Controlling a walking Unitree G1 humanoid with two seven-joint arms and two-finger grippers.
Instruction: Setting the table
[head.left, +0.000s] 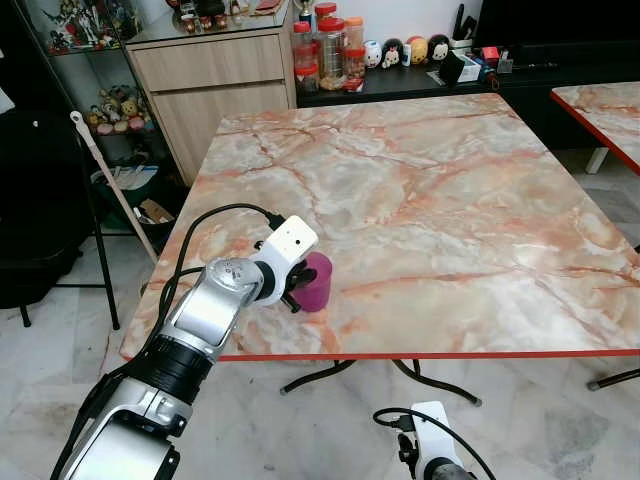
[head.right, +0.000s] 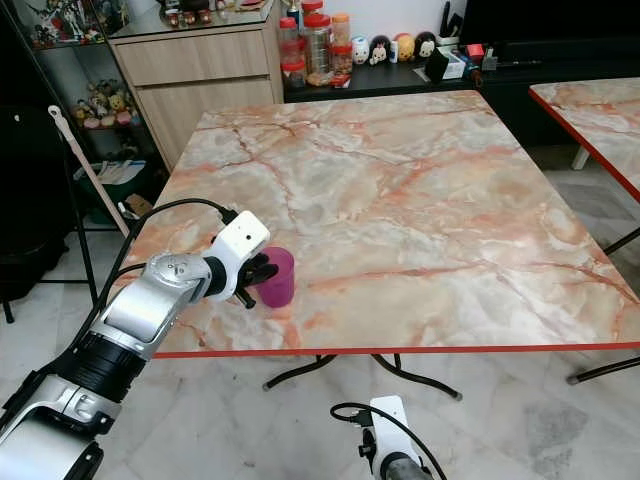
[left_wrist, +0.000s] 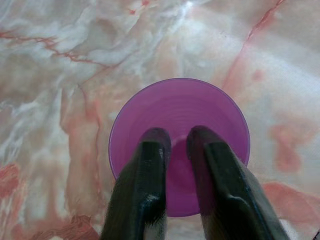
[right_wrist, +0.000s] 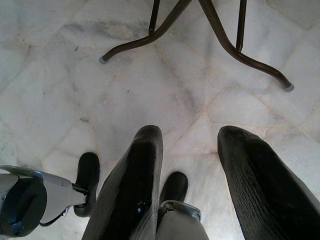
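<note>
The table (head.left: 430, 190) is a square marble-patterned top with a red edge. It stretches away ahead of the left gripper's jaws, and its dark curved legs (right_wrist: 220, 40) stand on the pale tiled floor (right_wrist: 60, 75) ahead of the right gripper's jaws. Beyond the table's far edge, well past both sets of jaws, a wooden cabinet (head.left: 210, 85) stands beside a dark shelf with jars (head.left: 328, 50) and small figures. A second table (head.left: 605, 110) of the same pattern is off to the right.

The left arm (head.left: 190, 330) reaches over the table's near edge. The left gripper (left_wrist: 175, 145) is at the cup (left_wrist: 200, 110), a purple one standing upright on the table close to that near edge. The wrist view looks down into the cup's mouth: both fingers (left_wrist: 145, 180) cross the near rim with only a narrow gap between them, and their tips lie over the cup's inside. Whether they press on the wall cannot be told.

The right gripper (right_wrist: 190, 150) hangs low beside the robot, below table height, jaws held wide apart and pointing at the floor, with the robot's feet (right_wrist: 87, 172) just under them.
</note>
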